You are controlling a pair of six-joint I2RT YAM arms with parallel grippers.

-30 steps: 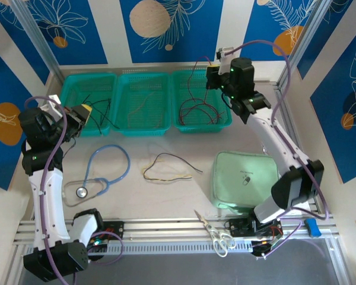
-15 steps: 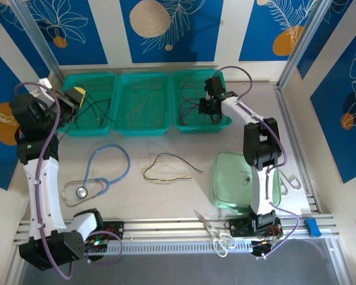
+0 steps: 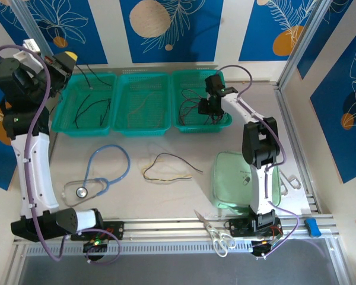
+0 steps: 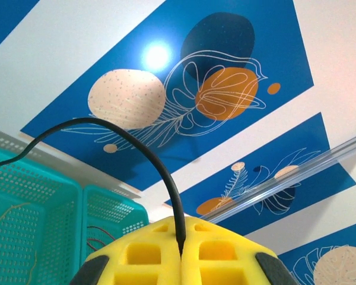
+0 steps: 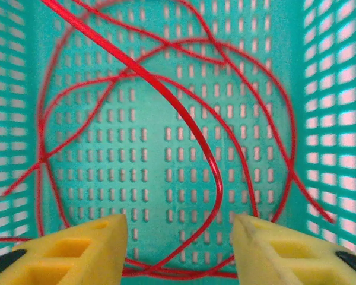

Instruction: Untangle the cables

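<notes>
Three baskets: a row of teal baskets stands at the far side of the table [image 3: 166, 199], namely the left basket [image 3: 65, 128], the middle basket [image 3: 165, 101] and the right basket [image 3: 223, 126].
Left end effector [image 4: 181, 255]: it is raised high, above and to the left of the left basket. Its yellow fingers are pressed together on the black cable [image 4: 130, 138].
Black cable: one end is pinched between the left fingers. In the left wrist view it rises from them in an arch and bends down to the left. In the top view it hangs down to the left basket, where the rest lies in loose curves.
Right end effector [image 5: 179, 231]: it is low inside the right basket. Its two yellow fingers stand clearly apart and grip nothing.
Red cables [image 5: 166, 95]: they lie in loops on the floor of the right basket, just in front of the right end effector. One strand curves down through the gap between the fingers; I cannot tell if it touches them.
Tan cable [image 3: 143, 102]: a thin one lies in the middle basket, apart from both end effectors.
Table cables [image 3: 166, 166]: a black one and a yellow one lie together in the middle of the table, between the stethoscope [image 3: 101, 173] and the green pouch [image 3: 244, 178], well apart from both end effectors.
</notes>
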